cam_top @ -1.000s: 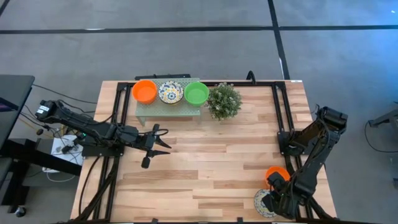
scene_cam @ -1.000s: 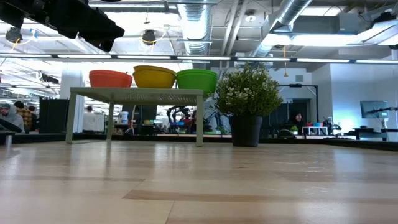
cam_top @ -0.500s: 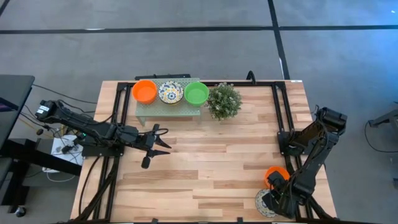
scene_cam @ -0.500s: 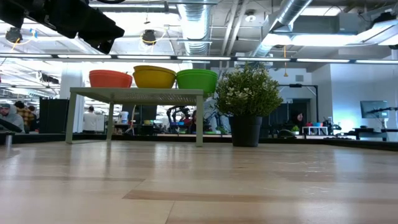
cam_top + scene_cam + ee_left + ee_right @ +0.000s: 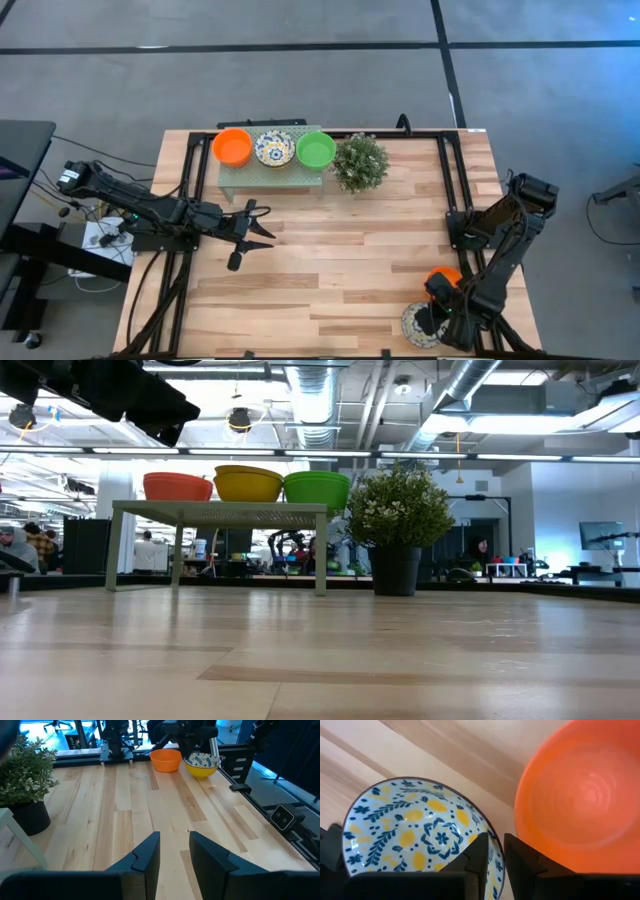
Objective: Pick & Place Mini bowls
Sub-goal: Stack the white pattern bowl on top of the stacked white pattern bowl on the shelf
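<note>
Near the table's front right corner stand two mini bowls: a cream one with blue-yellow flowers (image 5: pixel 417 325) and an orange one (image 5: pixel 445 276) just beyond it. My right gripper (image 5: pixel 437 322) points down over them, shut on the floral bowl (image 5: pixel 420 832); the orange bowl (image 5: pixel 575 800) is close beside it. Three more mini bowls, orange (image 5: pixel 232 147), floral (image 5: pixel 274 148) and green (image 5: pixel 316 150), stand on a small green stand (image 5: pixel 270 178) at the far edge. My left gripper (image 5: pixel 254 226) hovers open at the table's left, touching nothing. My right gripper pinches the floral bowl's rim (image 5: pixel 494 839) on the side that faces the orange bowl. One finger (image 5: pixel 479 852) is inside the bowl, the other (image 5: pixel 520 857) outside it. The fingers come from above, pointing down. Whether the bowl is clear of the table, I cannot tell.
A small potted plant (image 5: pixel 360 162) stands right of the green stand. Black rails (image 5: pixel 452 180) run along the table's left and right sides. The wide middle of the wooden table (image 5: pixel 340 260) is bare.
My right gripper has tipped a little at the wrist, and the floral bowl in it has shifted slightly toward the table's left. The arm now covers more of the orange bowl.
</note>
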